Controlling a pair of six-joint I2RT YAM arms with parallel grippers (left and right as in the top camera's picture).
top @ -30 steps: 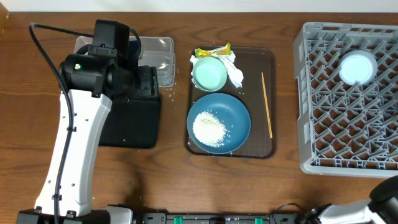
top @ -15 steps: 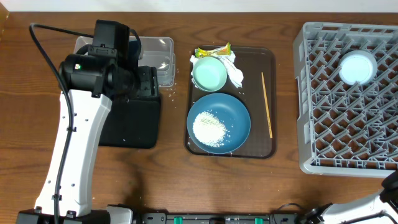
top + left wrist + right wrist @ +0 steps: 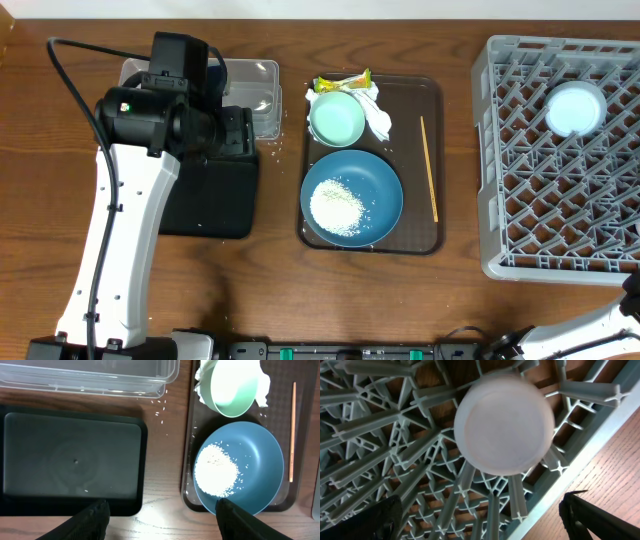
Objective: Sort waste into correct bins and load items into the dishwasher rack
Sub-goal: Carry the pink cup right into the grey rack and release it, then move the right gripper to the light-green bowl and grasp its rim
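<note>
Dishwasher rack (image 3: 395, 435) fills view ahead of right gripper (image 3: 485, 520), jaws wide apart. Left gripper (image 3: 165, 520) jaws wide apart: black tray (image 3: 75, 460) ahead of one finger, dark blue dish (image 3: 260, 460) ahead of other. White bowl (image 3: 504, 422) on rack pegs, centred ahead of right jaws. Rice (image 3: 215, 470) heaped in dish.

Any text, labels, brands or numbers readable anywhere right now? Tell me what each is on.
No text can be read in any view.
Wrapper: may carry print, but it is too small and blurred to read.
Rack, tub, black tray, dish, green bowl: no labels or marks show.
</note>
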